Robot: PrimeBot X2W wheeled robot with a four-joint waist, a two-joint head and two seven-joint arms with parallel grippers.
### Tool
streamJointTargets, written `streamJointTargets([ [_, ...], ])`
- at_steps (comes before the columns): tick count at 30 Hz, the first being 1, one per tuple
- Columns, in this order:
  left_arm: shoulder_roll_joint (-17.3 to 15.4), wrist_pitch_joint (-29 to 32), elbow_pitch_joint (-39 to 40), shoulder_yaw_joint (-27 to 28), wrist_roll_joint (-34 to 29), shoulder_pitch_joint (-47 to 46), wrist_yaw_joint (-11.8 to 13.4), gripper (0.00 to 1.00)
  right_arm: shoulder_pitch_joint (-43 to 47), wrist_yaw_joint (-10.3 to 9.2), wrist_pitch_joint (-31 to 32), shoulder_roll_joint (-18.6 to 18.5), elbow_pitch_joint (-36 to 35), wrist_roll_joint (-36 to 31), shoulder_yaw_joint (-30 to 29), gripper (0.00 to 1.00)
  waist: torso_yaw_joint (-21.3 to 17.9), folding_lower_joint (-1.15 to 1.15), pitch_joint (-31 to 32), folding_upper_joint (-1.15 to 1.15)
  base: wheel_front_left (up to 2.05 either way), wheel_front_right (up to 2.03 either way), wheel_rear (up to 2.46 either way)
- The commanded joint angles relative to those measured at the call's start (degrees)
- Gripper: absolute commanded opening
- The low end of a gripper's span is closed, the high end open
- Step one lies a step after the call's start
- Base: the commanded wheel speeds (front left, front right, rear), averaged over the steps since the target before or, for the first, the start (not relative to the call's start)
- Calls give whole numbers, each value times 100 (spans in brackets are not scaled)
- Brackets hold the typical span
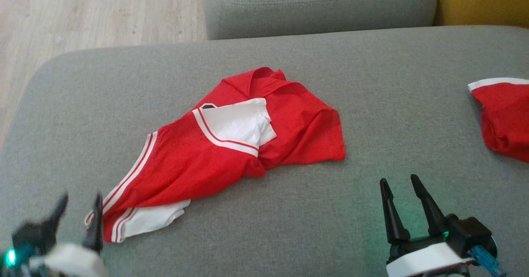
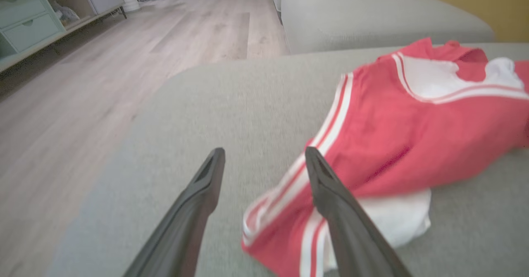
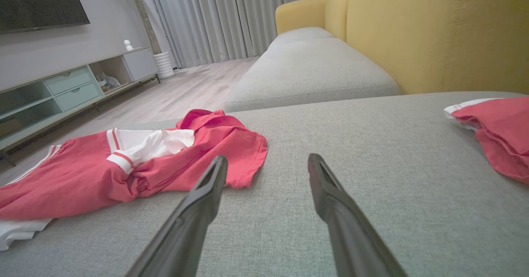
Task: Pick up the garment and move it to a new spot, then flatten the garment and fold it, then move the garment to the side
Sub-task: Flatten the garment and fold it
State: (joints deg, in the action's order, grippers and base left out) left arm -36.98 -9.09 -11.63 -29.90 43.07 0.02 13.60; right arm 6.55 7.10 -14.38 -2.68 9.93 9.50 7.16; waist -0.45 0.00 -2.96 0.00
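- The garment (image 1: 297, 124): red and white, crumpled at the centre of the grey sofa cushion (image 1: 372, 74).
- My left tool (image 1: 79, 200), 7 o'clock: jaws wide, just beside the striped hem.
- My right tool (image 1: 400, 182), 5 o'clock: jaws wide, well apart from the garment.

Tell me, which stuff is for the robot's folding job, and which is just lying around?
For the job:
- crumpled red-and-white garment
- left hand, open
- right hand, open

Just lying about:
- second red garment at the cushion's right edge
- cabinet with drawers
- yellow sofa back
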Motion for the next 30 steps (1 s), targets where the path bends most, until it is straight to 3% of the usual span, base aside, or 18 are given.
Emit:
streamJointTargets([
  [1, -387, 118, 490, 343, -151, -800, 54, 100, -234, 39, -62, -21, -196, -57, 163, 100, 6, 0, -70, 0, 0, 0, 0],
  [3, -566, 370, 947, 311, -293, -1303, -82, 100, -301, 39, -62, -33, -199, -78, 191, 100, -12, 0, -152, 0, 0, 0, 0],
  [7, -683, 1155, 1538, -119, -564, -2593, -857, 100, -480, 39, -62, -113, -195, -87, 296, 100, -117, 0, -385, 0, 0, 0, 0],
  [9, -499, 1609, 1508, -405, -575, -3263, -1308, 100, -587, 39, -62, -152, -192, -79, 366, 100, -216, 0, -514, 0, 0, 0, 0],
  [10, -499, 1609, 1508, -405, -575, -3263, -1308, 100, -587, 39, -62, -152, -192, -79, 366, 100, -216, 0, -514, 0, 0, 0, 0],
  [12, -256, 2068, 1241, -702, -519, -3861, -1728, 100, -684, 39, -62, -172, -197, -70, 428, 100, -344, 0, -645, 0, 0, 0, 0],
  [14, -53, 2508, 848, -991, -436, -4376, -1952, 100, -791, 39, -62, -177, -196, -58, 494, 100, -511, 0, -794, 0, 0, 0, 0],
  [18, 244, 3332, 28, -1531, -95, -5144, -2090, 100, -959, 39, -62, -158, -194, -22, 580, 100, -832, 0, -1084, 0, 0, 0, 0],
  [22, 295, 4248, -706, -2243, 359, -5814, -2105, 100, -1106, 39, -62, -126, -170, 23, 684, 100, -1205, 0, -1421, 0, 0, 0, 0],
  [30, 141, 4821, -1474, -2930, 849, -6224, -2107, 100, -1225, 39, -62, -66, -124, 106, 740, 100, -1604, 0, -1649, 0, 0, 0, 0],
])
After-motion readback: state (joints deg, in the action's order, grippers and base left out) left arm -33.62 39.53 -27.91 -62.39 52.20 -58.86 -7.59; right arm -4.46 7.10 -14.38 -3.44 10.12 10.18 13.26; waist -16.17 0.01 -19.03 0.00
